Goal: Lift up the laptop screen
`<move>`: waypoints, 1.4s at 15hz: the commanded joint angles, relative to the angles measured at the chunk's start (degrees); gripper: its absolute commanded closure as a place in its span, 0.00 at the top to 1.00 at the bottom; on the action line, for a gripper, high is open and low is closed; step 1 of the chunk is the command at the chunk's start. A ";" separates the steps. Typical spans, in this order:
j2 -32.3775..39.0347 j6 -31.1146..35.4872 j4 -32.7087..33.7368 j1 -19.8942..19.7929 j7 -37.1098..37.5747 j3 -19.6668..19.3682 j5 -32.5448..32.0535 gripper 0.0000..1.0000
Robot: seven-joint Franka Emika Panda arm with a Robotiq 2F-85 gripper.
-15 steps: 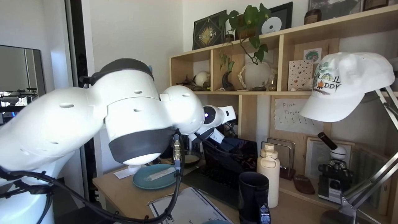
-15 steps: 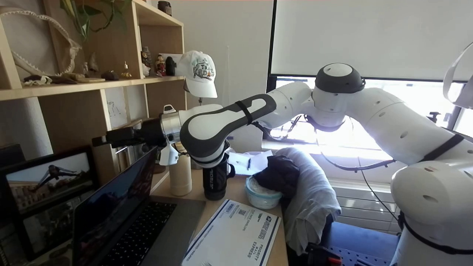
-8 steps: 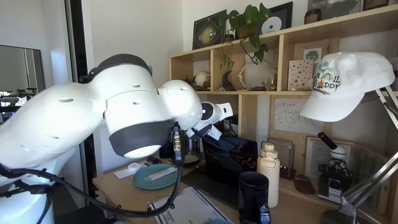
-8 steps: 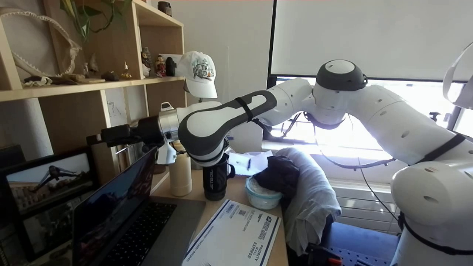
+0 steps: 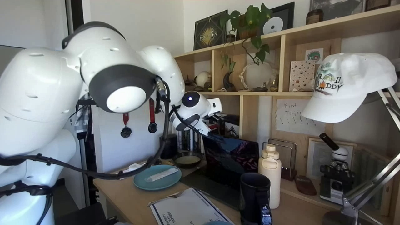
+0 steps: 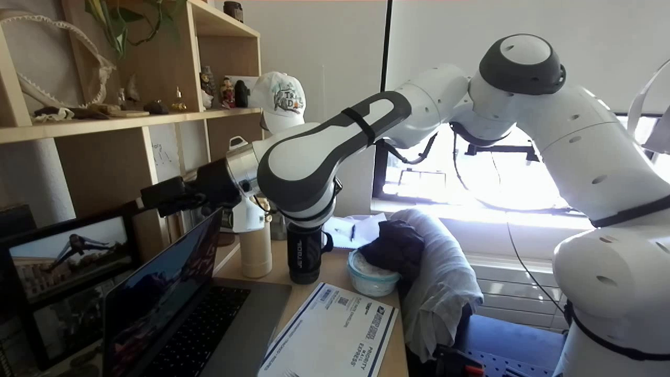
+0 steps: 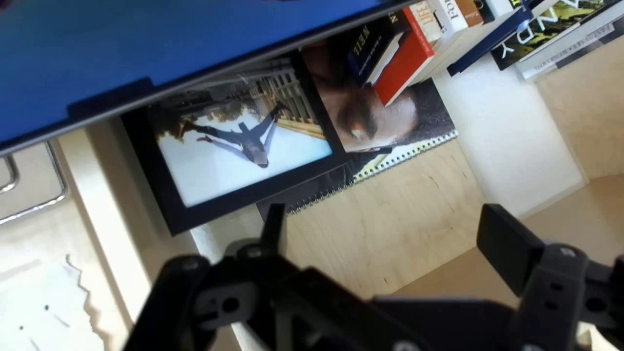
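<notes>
Left in an exterior view, the plate (image 5: 162, 185) sat near the worktop's (image 5: 123, 196) corner! Then the claw (image 7: 382, 228), wide and empty, hung just above the laptop screen (image 5: 232, 154), raised toward the back edge: lift apparently done, retreat perhaps remaining!

Photo (image 6: 72, 252) behind laptop screen (image 6: 162, 293), envelope (image 6: 332, 332) before keyboard (image 6: 207, 322), plate (image 5: 157, 185) on desk (image 5: 125, 193)
</notes>
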 commanded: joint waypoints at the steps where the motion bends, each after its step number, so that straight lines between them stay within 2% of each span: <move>1: 13.88 0.58 -9.38 -3.76 2.93 2.08 9.51 1.00; 3: 19.01 0.23 -13.88 -5.89 4.29 5.04 14.24 1.00; 5: 23.83 -0.86 -17.32 -9.10 6.03 9.67 18.45 1.00; 6: 26.21 -1.40 -19.13 -11.43 10.81 11.65 15.88 1.00; 9: 30.98 -1.73 -22.63 -18.68 16.78 20.52 16.23 1.00; 10: 31.80 -1.50 -23.35 -20.68 15.72 23.88 19.34 1.00; 12: 33.54 -1.34 -24.86 -24.68 16.85 29.43 21.36 1.00; 16: 35.53 -0.65 -27.43 -29.24 16.33 36.50 27.39 1.00; 21: 38.15 0.23 -29.50 -32.63 15.47 41.97 35.55 1.00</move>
